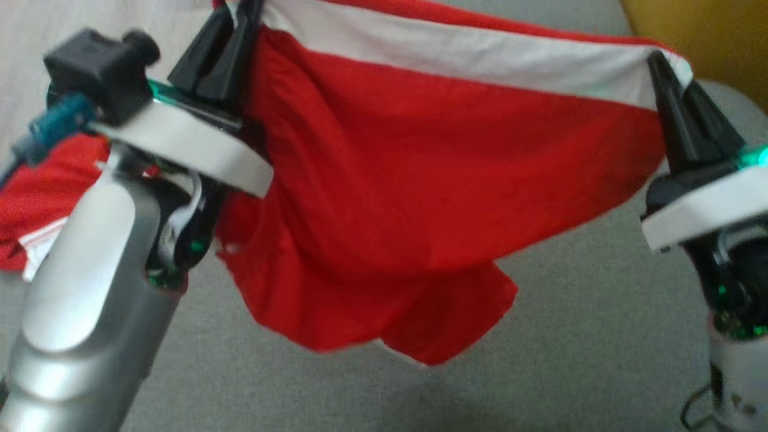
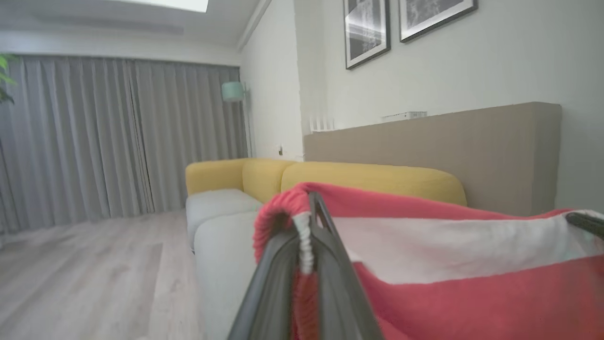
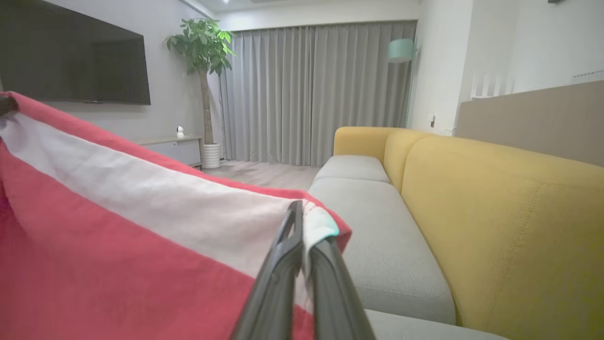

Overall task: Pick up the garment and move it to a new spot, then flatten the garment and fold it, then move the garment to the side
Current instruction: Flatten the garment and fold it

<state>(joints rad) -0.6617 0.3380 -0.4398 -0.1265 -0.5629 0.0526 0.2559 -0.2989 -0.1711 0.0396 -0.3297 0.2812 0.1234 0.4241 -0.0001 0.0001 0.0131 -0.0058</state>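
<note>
The garment [image 1: 420, 180] is red with a white band along its top edge, and it hangs stretched between both grippers above the grey sofa seat [image 1: 570, 336]. My left gripper [image 1: 231, 24] is shut on the garment's upper left corner. At the upper right corner my right gripper [image 1: 666, 69] is shut on the white band. The left wrist view has the cloth [image 2: 448, 283] bunched between my left gripper's [image 2: 309, 208] dark fingers. In the right wrist view the garment [image 3: 118, 245] runs off to the left from my right gripper [image 3: 302, 222]. Its lower part sags in folds toward the seat.
More red cloth [image 1: 42, 198] lies on the seat at the far left, behind my left forearm. The sofa's yellow backrest [image 3: 495, 212] runs along the right side. A wood floor [image 2: 85, 274], grey curtains, a TV and a potted plant [image 3: 203, 71] lie beyond the sofa.
</note>
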